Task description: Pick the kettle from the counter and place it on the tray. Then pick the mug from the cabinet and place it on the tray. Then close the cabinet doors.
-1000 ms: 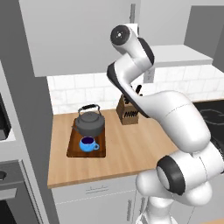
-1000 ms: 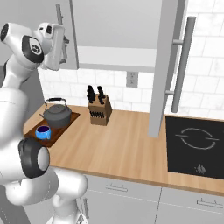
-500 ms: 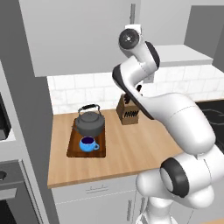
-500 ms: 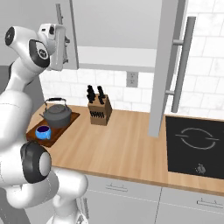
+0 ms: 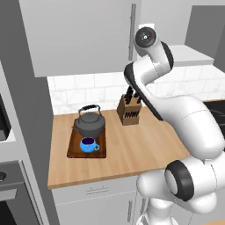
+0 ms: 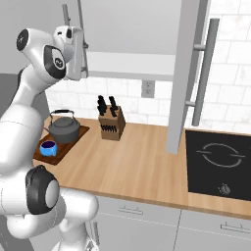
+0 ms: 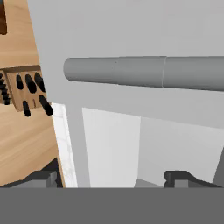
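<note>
Left base view: kettle (image 5: 89, 123) and mug (image 5: 89, 144) sit on the tray (image 5: 73, 147), mug just in front. Door-closing step. Gripper (image 6: 73, 54), jaws wide and empty, faces the cabinet door (image 7: 131, 39) handle (image 7: 144, 72); next, push the right one shut.

I see grey kettle (image 5: 89, 123) and blue mug (image 5: 89, 144) upright on brown tray (image 5: 73, 150), on wood surface (image 5: 127, 149); right cabinet door (image 6: 186, 73) open.

Base cameras looking forward and down from behind arm (left, right), sharing counter (image 5: 127, 149) (image 6: 132, 164), tray (image 5: 72, 151) (image 6: 41, 157); hand camera facing door handle (image 7: 144, 72) close up.
</note>
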